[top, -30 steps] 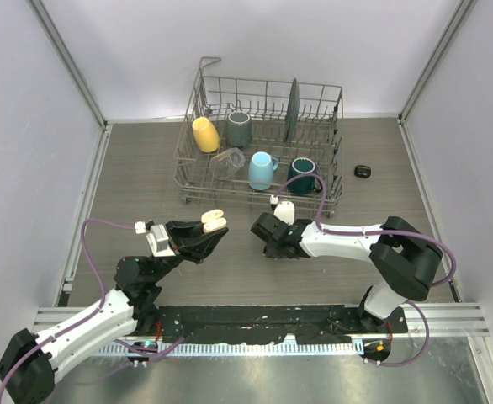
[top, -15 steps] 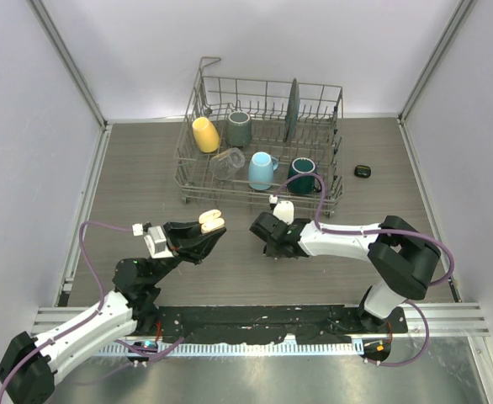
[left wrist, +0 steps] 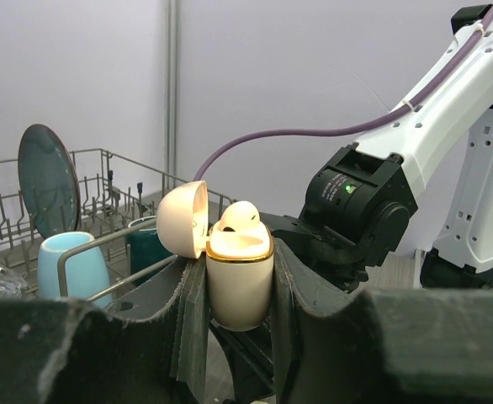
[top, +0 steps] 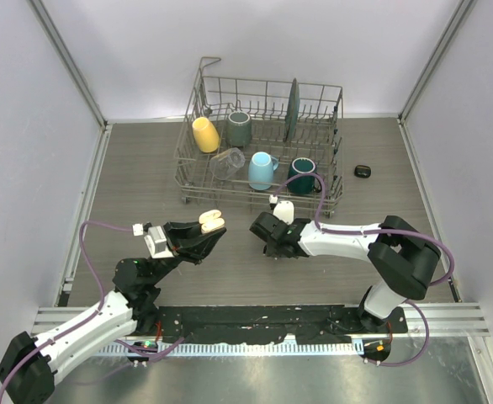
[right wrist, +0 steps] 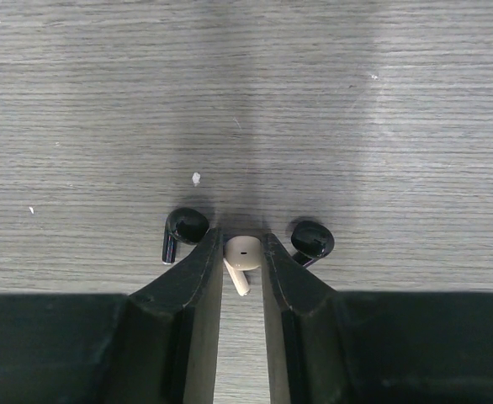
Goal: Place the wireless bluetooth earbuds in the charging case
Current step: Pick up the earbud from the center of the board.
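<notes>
My left gripper (left wrist: 238,276) is shut on the cream charging case (left wrist: 239,286) and holds it upright above the table. The case's lid (left wrist: 183,219) stands open and one cream earbud (left wrist: 240,215) sits in it. From above, the case (top: 212,220) sits at the tip of the left gripper (top: 204,233). My right gripper (right wrist: 241,241) is down at the table, shut on a second cream earbud (right wrist: 245,252) whose stem points back between the fingers. A black earbud (right wrist: 183,227) lies just outside the left finger and another black earbud (right wrist: 311,240) just outside the right one. In the top view the right gripper (top: 270,246) hides these earbuds.
A wire dish rack (top: 263,199) stands behind both grippers with a yellow mug (top: 205,134), a grey-green mug (top: 239,128), a light blue mug (top: 262,171), a dark teal mug (top: 301,175), a glass (top: 227,163) and a plate (top: 292,109). A small black case (top: 363,171) lies at the right.
The right gripper's jaws have closed onto the cream earbud on the table. The left gripper has stayed in place with the case.
</notes>
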Robot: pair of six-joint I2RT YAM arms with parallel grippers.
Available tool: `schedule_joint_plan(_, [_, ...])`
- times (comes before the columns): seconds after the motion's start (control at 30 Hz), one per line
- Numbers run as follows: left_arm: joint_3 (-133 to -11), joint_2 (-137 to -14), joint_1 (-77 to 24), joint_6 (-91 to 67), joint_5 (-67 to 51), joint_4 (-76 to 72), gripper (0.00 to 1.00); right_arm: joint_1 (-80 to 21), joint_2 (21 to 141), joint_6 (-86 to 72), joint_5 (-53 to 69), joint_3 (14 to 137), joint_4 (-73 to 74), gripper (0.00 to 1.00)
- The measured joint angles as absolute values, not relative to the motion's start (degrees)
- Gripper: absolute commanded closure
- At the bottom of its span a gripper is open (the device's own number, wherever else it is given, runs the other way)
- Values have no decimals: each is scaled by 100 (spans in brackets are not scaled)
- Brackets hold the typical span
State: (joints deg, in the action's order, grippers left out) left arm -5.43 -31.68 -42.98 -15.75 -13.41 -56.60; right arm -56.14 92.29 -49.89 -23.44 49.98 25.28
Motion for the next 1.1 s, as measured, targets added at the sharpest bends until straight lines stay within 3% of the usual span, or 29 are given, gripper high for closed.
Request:
schedule_joint_plan(0.33, [-543, -3168, -4298, -1577, -1343, -5588, 100, -5614, 9168, -4989, -2338, 4974, 2530, 99])
schedule_joint_plan(0.53, [-543, -3168, -4298, -1577, -1341, -5581, 100, -5614, 8558, -4987, -2357, 4842, 2515, 99])
schedule_joint_plan(0.83, [-543, -3273, -4298, -1584, -1299, -5596, 100, -5736, 6628, -4989, -2847, 4567, 2276, 99])
schedule_joint_plan(1.1, [-543, -3492, -4298, -1610, -1251, -5723, 100, -6567, 4897, -4449, -3852, 4112, 1011, 99])
